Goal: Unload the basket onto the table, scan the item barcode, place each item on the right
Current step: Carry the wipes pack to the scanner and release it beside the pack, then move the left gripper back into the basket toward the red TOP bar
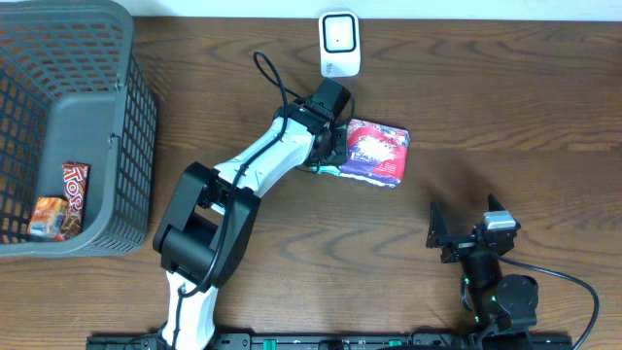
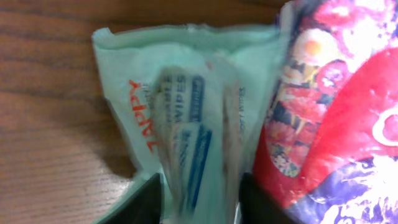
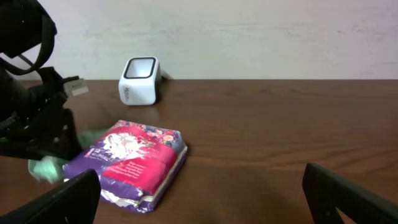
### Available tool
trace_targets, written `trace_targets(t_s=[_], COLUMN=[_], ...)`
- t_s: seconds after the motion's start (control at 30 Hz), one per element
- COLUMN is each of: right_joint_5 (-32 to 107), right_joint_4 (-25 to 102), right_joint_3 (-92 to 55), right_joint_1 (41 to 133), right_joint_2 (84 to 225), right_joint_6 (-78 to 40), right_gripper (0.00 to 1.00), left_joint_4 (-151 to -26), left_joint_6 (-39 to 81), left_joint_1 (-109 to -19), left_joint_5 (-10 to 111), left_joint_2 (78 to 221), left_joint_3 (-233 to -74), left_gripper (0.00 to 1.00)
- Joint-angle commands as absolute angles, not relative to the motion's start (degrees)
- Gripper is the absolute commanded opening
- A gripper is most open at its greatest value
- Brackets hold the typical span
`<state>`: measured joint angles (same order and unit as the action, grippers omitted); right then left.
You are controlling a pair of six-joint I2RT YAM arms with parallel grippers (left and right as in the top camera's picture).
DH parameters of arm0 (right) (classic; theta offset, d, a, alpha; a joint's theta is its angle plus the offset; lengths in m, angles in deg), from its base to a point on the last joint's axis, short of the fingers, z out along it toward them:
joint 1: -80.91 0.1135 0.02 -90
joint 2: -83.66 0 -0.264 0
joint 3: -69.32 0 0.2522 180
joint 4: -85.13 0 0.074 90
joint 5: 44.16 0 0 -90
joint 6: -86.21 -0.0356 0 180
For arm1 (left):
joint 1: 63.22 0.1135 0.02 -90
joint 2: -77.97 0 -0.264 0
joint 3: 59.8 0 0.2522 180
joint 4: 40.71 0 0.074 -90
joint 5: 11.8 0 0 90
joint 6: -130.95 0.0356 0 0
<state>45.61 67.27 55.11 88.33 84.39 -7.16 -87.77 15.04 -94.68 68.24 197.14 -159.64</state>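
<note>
**Desk:** Where is the pack?

**Floor:** The pink-and-purple pack (image 1: 377,152) lies flat on the surface (image 1: 505,97), just in front of the white scanner (image 1: 339,43).

**Desk:** And the tools?

**Floor:** The left tool (image 1: 328,160) straddles a pale green packet of wipes beside the pack; pinching or merely bracketing it, nobody can tell. The right tool (image 1: 466,229) sits well apart, spread and empty. The scan looks pending; the next move likely is to let go of the wipes and reach to the basket.

Left arm (image 1: 255,156) stretches forward and rightward from its base, left gripper (image 2: 202,190) pointed down with jaws partway apart, grip unclear, while right gripper (image 1: 466,228) sits near its base, level, jaws spread wide.
</note>
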Motion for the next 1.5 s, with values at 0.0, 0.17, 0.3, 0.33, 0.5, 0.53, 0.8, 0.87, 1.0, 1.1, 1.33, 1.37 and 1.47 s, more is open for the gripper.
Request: trace_targets(t_s=[0.0, 0.17, 0.3, 0.33, 0.5, 0.53, 0.8, 0.87, 1.0, 1.1, 1.33, 1.37, 1.47], right_joint_5=[45.52, 45.52, 45.52, 45.52, 45.52, 45.52, 45.52, 45.52, 45.52, 45.52, 45.52, 45.52, 45.52], right_joint_4=[67.07, 67.07, 67.07, 67.07, 67.07, 67.07, 67.07, 67.07, 67.07, 67.07, 67.07, 67.07, 67.07], right_joint_3=[55.26, 55.26, 55.26, 55.26, 55.26, 55.26, 55.26, 55.26, 55.26, 55.26, 55.26, 55.26, 55.26], right_joint_1=[88.4, 88.4, 88.4, 88.4, 88.4, 88.4, 88.4, 88.4, 88.4, 88.4, 88.4, 88.4, 88.4], right_joint_2=[84.15, 84.15, 84.15, 84.15, 84.15, 84.15, 84.15, 84.15, 84.15, 84.15, 84.15, 84.15, 84.15], right_joint_6=[-6.88, -6.88, -6.88, -6.88, -6.88, -6.88, -6.88, -6.88, -6.88, -6.88, -6.88, -6.88, -6.88], right_gripper=[0.99, 0.99, 0.99, 0.99, 0.99, 0.99, 0.99, 0.99, 0.99, 0.99, 0.99, 0.99, 0.99], left_joint_4=[-88.01, -88.58, -90.88, -91.66, -95.77, -96.45, -100.91, -100.89, -100.32, -100.06, -100.67, -100.63, -100.52], left_joint_6=[17.16, 17.16, 17.46, 18.16, 27.56, 29.02, 29.53, 29.48, 25.22, 24.24, 24.37, 24.37, 24.37], left_joint_1=[-93.13, -89.91, -86.11, -85.19, -78.72, -77.26, -62.9, -59.18, -50.92, -45.46, -38.29, -37.83, -36.45], left_joint_5=[68.41, 68.41, 68.41, 68.39, 68.92, 69.66, 81.94, 82.56, 82.53, 82.53, 82.56, 82.56, 83.04], left_joint_2=[194.46, 187.33, 178.52, 176.58, 166.85, 165.47, 160.01, 160.1, 160.23, 160.23, 160.49, 160.71, 162.28], left_joint_3=[-162.2, -162.2, -162.2, -162.2, -162.2, -162.2, -162.2, -162.2, -162.2, -162.2, -160.6, -160.17, -158.85], left_gripper=[0.57, 0.7, 0.77, 0.77, 0.82, 0.83, 0.85, 0.85, 0.85, 0.85, 0.85, 0.85, 0.85])
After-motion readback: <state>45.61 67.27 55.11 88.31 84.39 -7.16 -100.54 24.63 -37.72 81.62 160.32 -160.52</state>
